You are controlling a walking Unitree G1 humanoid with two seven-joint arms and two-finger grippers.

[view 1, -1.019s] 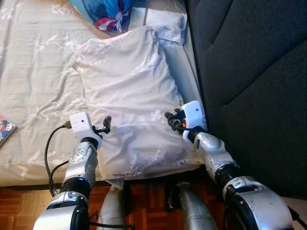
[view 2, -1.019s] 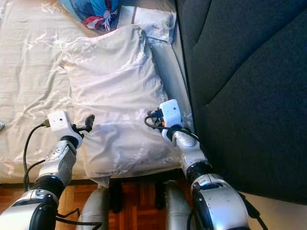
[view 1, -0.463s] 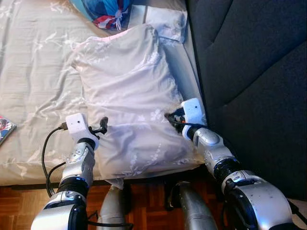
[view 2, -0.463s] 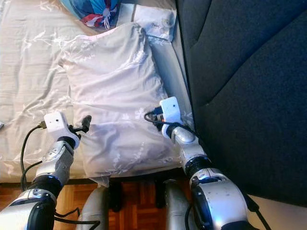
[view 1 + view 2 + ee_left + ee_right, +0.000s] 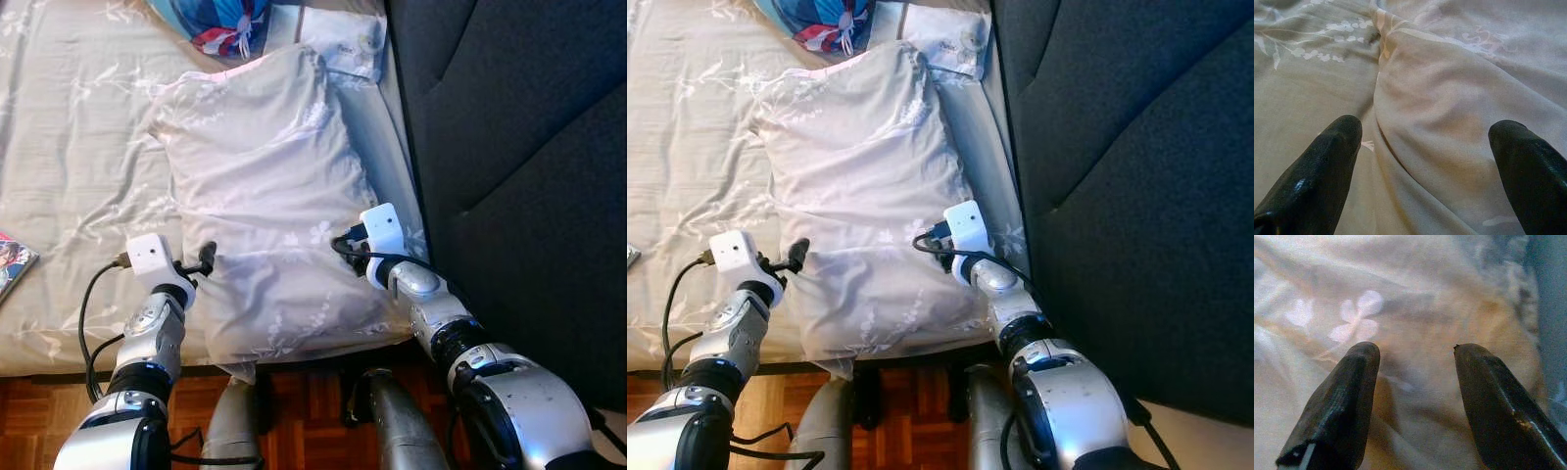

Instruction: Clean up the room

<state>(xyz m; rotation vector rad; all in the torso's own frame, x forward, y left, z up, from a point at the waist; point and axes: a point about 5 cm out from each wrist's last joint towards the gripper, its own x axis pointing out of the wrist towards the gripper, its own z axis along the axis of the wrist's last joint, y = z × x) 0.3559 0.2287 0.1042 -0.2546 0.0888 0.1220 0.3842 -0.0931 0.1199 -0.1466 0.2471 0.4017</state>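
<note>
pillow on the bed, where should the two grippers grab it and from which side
Best at the pillow's two long edges near its close end, one gripper per side. It lies flat and limp on the bed, so pinching the soft edges is likely easiest. The left gripper is at the left edge, the right gripper at the right edge, both with jaws open.

A bed (image 5: 69, 147) in a pale floral sheet carries a white pillow (image 5: 265, 196), a smaller pillow (image 5: 343, 44) and blue cloth (image 5: 220, 20).
</note>
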